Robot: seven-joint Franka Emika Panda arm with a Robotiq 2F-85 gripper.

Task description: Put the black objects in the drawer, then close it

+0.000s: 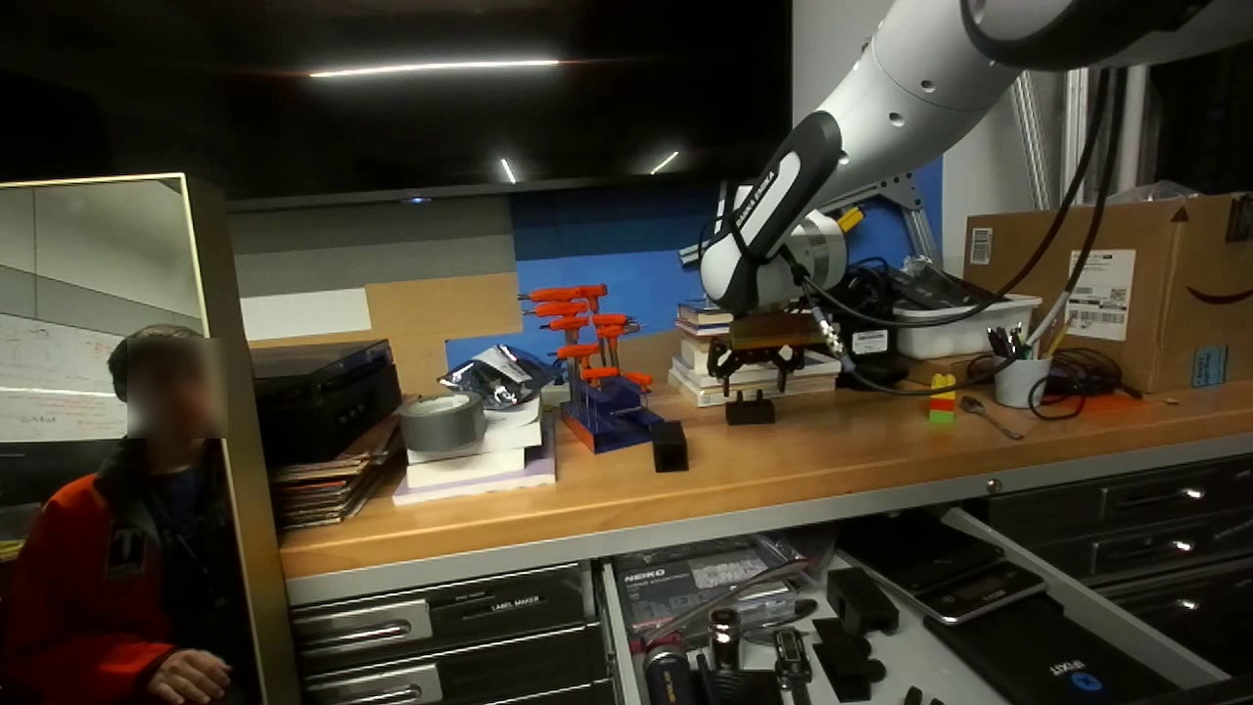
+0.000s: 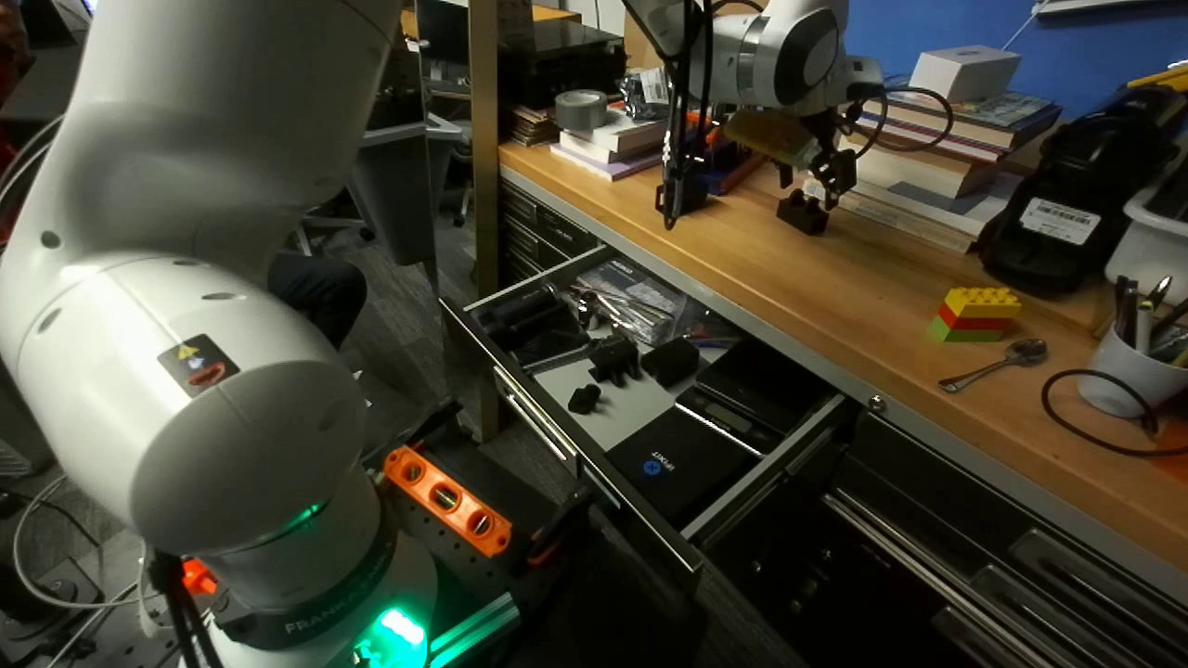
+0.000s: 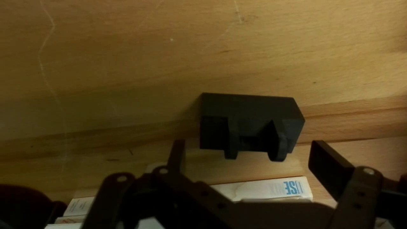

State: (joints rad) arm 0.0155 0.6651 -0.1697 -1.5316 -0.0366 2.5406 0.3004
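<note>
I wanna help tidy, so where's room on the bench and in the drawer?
On the wooden bench, between the pronged black block and toy bricks. In the drawer, a small pale patch between the black pieces and iFixit case. Crowded: by the tape roll and tool rack, and among the drawer's tools.

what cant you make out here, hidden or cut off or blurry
Person's face, in an exterior view: blurred.
Shipping label, in an exterior view: print too small.
Cardboard box, in an exterior view: right end cut off by the picture edge.
Black block, in the wrist view: underside hidden by the workbench.
White book, in the wrist view: partly hidden by the jaws.
Drawer, both exterior views: floor under the iFixit item covered by it.
</note>
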